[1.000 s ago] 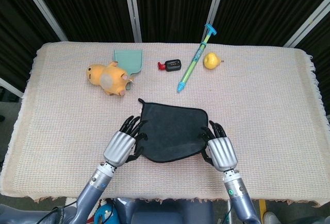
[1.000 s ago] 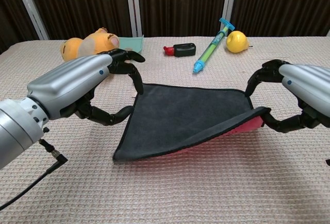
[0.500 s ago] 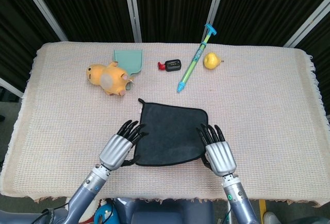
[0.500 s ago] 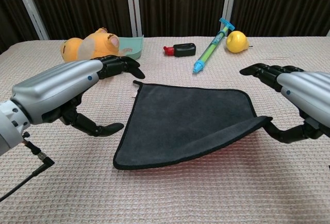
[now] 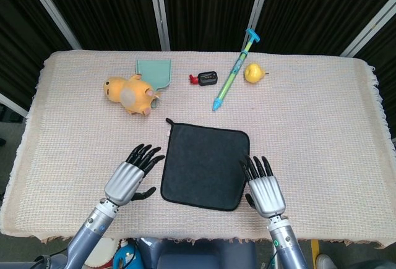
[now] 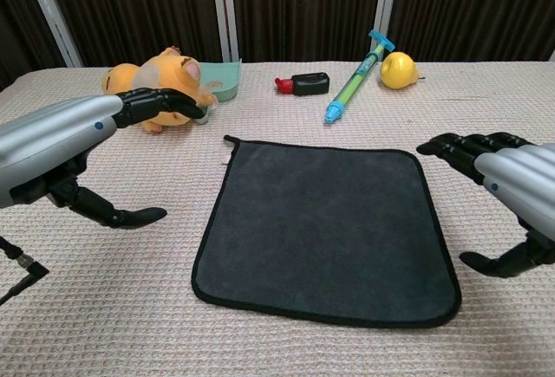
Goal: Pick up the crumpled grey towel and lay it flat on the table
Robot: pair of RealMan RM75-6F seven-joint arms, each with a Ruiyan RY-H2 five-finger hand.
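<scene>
Both hands are sitting empty with fingers spread. I am keeping the left hand [image 5: 127, 180] at about eight o'clock from the grey towel [image 5: 205, 165] and the right hand [image 5: 265, 190] at about four o'clock, each just beside an edge and neither touching the cloth. I judge that spacing lets me check the result without dragging a corner out of shape. The towel is lying spread as a rough square on the table [image 5: 322, 127], near the front edge and between the two hands, so the task reads to me as essentially done.

Looking down from the head view, I am getting the towel's outline and its small corner loop pointing toward eleven o'clock. From the chest view I am seeing what that view hides: the towel [image 6: 325, 230] hugging the table all round with no raised edge, and both thumbs hanging below the palms, clear of the cloth.

Further back, the plush toy [image 5: 129, 94], teal card [image 5: 154, 72], small red-and-black device [image 5: 205, 78], toy syringe [image 5: 234, 70] and yellow fruit [image 5: 253, 72] are lying well apart from the towel, from eleven round to one o'clock.
</scene>
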